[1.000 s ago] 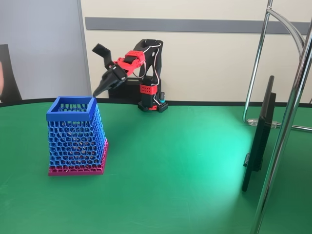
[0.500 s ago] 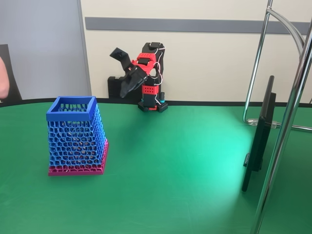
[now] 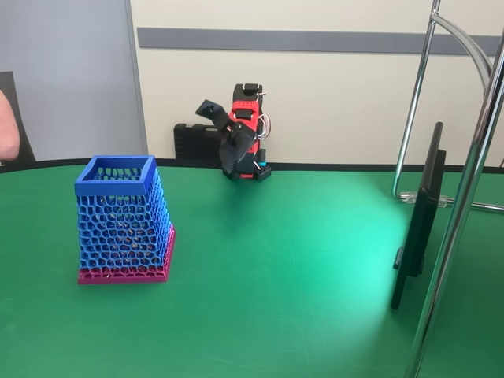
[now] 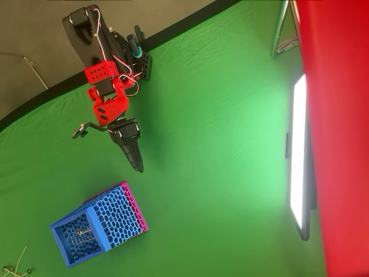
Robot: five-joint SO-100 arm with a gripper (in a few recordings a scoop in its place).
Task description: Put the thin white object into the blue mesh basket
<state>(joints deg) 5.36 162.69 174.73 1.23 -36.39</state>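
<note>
Bright even light, sheen on green table (image 3: pixel 315 260), sharp focus

Green table (image 3: pixel 299 260), cream wall (image 3: pixel 331 102) w/ grey strip (image 3: pixel 315 39), chrome stand (image 3: pixel 465 197) at right.

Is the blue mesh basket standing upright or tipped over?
Upright. In the fixed view the blue mesh basket rests flat on its pink base, its square rim on top and level.

blue mesh basket (image 3: pixel 120 224) stands upright on its magenta base, something pale inside.
</note>
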